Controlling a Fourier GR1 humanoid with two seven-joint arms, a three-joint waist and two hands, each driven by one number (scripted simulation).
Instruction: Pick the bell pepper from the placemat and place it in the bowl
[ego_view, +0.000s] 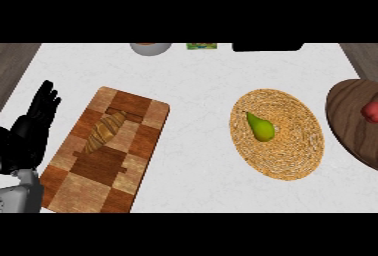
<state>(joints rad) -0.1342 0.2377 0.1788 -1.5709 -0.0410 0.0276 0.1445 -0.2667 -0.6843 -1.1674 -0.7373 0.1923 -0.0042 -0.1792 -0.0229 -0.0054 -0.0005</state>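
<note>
A round woven placemat (288, 150) lies right of centre on the white counter. On its left half rests a green pear-shaped fruit (259, 127). A dark brown wooden bowl (351, 120) is cut off by the right edge, and a red object (371, 111) shows inside it, only partly in view. My left hand (29, 135) rests at the far left with its fingers straight and pointing up, holding nothing, far from the placemat. My right hand does not show.
A checkered wooden cutting board (111, 170) with a croissant (105, 131) on it lies between my left hand and the placemat. Along the far edge sit a grey cup (150, 48), a small green packet (201, 46) and a black object (267, 47).
</note>
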